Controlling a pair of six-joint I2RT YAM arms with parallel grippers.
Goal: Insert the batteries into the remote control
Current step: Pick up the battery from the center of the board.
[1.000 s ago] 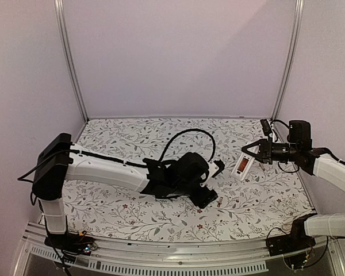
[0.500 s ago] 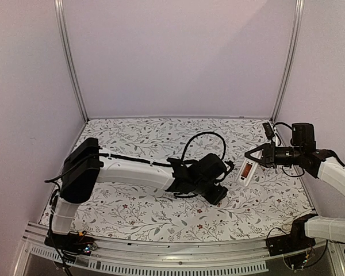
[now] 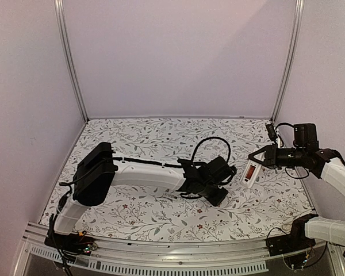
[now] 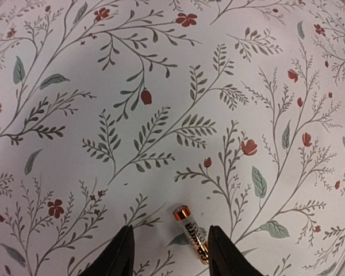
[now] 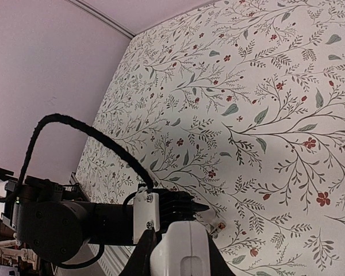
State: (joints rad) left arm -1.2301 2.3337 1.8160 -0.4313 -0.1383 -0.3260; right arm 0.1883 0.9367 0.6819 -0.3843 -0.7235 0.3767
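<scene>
One battery point(image 4: 191, 234), a slim gold and black cylinder, lies on the flowered cloth between my left gripper's point(image 4: 169, 256) open fingers, close to the right one. It also shows in the right wrist view point(image 5: 218, 228), just past the left gripper's tip point(image 5: 181, 208). My right gripper point(image 3: 255, 163) is shut on the white remote control point(image 3: 250, 172) and holds it tilted above the cloth at the right. A reddish patch shows on the remote's upper side. In the right wrist view the remote point(image 5: 181, 247) fills the gap between the fingers. No second battery shows apart from this.
The left arm point(image 3: 149, 172) stretches low across the middle of the cloth, with a black cable loop point(image 3: 210, 146) above its wrist. Metal frame posts point(image 3: 286, 63) and walls stand at the back and sides. A metal rail point(image 3: 161, 253) runs along the near edge.
The left arm has reached further right, so its gripper is nearer the remote. The right gripper has shifted a little right and down with the remote.
</scene>
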